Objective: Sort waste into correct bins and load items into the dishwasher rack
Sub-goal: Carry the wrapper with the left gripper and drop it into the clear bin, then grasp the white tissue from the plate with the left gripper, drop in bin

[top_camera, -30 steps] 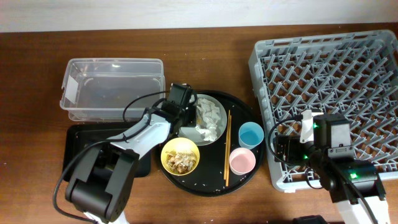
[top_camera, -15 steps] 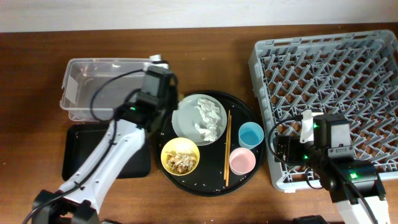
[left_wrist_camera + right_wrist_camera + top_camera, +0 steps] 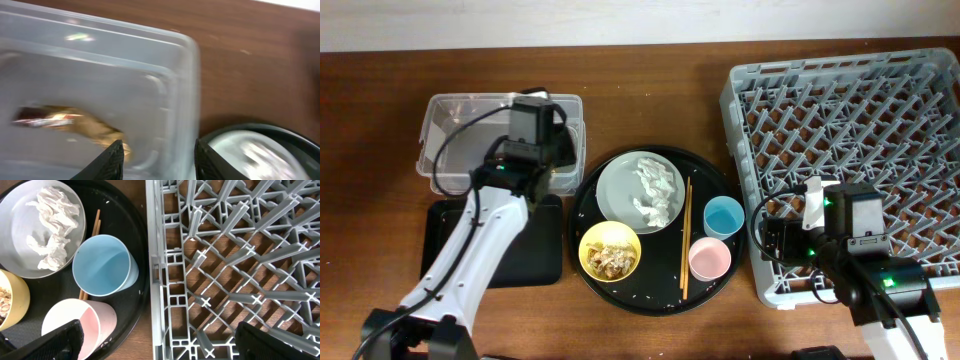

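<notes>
My left gripper [image 3: 556, 168] [image 3: 160, 161] is open above the right end of the clear tub [image 3: 500, 98] [image 3: 100, 65]. A brown-and-gold wrapper [image 3: 70, 122] lies inside the tub beside my left fingertip. The grey-green plate [image 3: 620, 190] [image 3: 25, 230] holds white tissue [image 3: 655, 190] [image 3: 52, 225]. The yellow bowl [image 3: 588, 245] holds food scraps [image 3: 612, 258]. Chopsticks [image 3: 685, 240], a blue cup [image 3: 724, 216] [image 3: 102, 265] and a pink cup [image 3: 708, 258] [image 3: 75, 320] stand nearby. My right gripper [image 3: 785, 240] [image 3: 160, 345] is open and empty over the front left edge of the grey rack [image 3: 850, 130] [image 3: 230, 255].
The plate, bowl, cups and chopsticks all sit on a large round black tray [image 3: 650, 290]. A shallow black rectangular tray [image 3: 445, 250] lies in front of the tub, partly under my left arm. The rack fills the right side of the table.
My left gripper has moved left from the plate's left edge to the right end of the clear tub. The right arm has not moved.
</notes>
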Controlling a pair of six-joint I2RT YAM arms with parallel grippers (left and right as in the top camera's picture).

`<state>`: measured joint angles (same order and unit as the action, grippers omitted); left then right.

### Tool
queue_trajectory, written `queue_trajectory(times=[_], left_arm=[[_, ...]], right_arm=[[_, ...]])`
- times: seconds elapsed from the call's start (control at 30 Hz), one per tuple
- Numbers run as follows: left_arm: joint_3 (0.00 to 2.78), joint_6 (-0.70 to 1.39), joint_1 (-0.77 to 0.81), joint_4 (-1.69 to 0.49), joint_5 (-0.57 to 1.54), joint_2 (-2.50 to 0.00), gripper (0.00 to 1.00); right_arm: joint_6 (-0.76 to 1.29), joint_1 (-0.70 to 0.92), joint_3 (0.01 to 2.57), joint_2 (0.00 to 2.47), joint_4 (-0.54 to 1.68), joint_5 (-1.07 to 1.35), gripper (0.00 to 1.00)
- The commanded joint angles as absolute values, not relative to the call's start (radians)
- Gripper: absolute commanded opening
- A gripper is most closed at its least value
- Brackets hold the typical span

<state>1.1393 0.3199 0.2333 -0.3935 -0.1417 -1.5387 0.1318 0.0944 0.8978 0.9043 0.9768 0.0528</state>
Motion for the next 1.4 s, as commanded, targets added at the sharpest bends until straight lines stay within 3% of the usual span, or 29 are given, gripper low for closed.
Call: queue_trajectory(times=[0.0, 0.2, 0.57, 0.6, 0.63, 0.67, 0.7, 0.97, 1.37], left_arm=[[1.147, 0.292, 0.317, -0.397, 0.024, -1.531, 0.45], [1.147, 0.29, 0.48, -0.405, 0.038, -1.663, 0.54], [1.147, 0.29, 0.612, -0.371, 0.038, -1.911, 0.55], [1.147, 0.29, 0.616, -0.372, 0.038, -1.92, 0.52], [1.147, 0.29, 0.615, -0.371, 0.038, -1.928, 0.42], [1.147, 0.29, 0.614, -0.372, 0.03, -1.928, 0.15], [1.15, 0.29, 0.612, -0.373, 0.018, -1.924, 0.01], [1.23, 0.282, 0.538, -0.509, -0.053, -1.765, 0.0], [1.232, 0.283, 0.173, -0.531, -0.052, -1.523, 0.01]], right_arm=[[0.139, 0.091, 0.915, 0.905, 0.978, 0.052, 0.98], [0.14, 0.091, 0.915, 0.905, 0.978, 0.052, 0.98], [0.14, 0.091, 0.915, 0.905, 0.981, 0.052, 0.98], [0.14, 0.091, 0.915, 0.905, 0.981, 0.052, 0.98], [0.14, 0.091, 0.915, 0.905, 0.981, 0.052, 0.98], [0.14, 0.091, 0.915, 0.905, 0.981, 0.052, 0.98], [0.14, 0.091, 0.915, 0.905, 0.981, 0.052, 0.98], [0.139, 0.091, 0.915, 0.905, 0.984, 0.051, 0.98], [0.14, 0.091, 0.915, 0.905, 0.984, 0.052, 0.98]])
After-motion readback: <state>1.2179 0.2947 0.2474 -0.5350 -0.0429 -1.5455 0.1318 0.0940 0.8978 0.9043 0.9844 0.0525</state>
